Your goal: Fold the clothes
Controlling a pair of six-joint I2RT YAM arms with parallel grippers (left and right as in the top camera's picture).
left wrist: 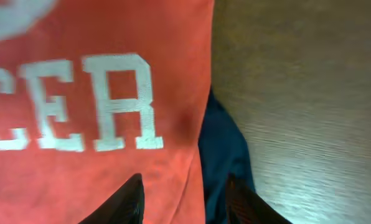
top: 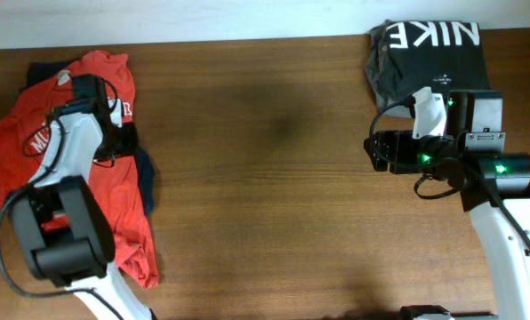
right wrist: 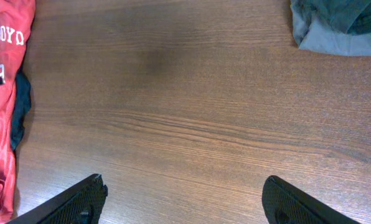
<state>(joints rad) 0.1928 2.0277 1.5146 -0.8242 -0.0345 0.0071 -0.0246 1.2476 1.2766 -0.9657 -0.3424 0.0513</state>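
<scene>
The orange-red T-shirt (top: 114, 222) with white print lies crumpled at the table's left, over a dark navy garment (top: 146, 182) whose edge shows at its right. My left gripper (top: 123, 140) is partly open and closing, right over the shirt's right edge; in the left wrist view its fingers (left wrist: 184, 199) straddle the red edge (left wrist: 111, 93) and the navy cloth (left wrist: 221, 155). My right gripper (top: 378, 151) is open and empty above bare wood at the right; its fingers (right wrist: 182, 199) are wide apart. The right wrist view shows the T-shirt (right wrist: 2, 74) and the navy garment (right wrist: 20, 106) at far left.
A black shirt with white NIKE lettering (top: 429, 53) lies folded at the back right, a grey garment (right wrist: 335, 31) under it. The wooden table (top: 274, 178) runs between the two piles. A white wall edge runs along the back.
</scene>
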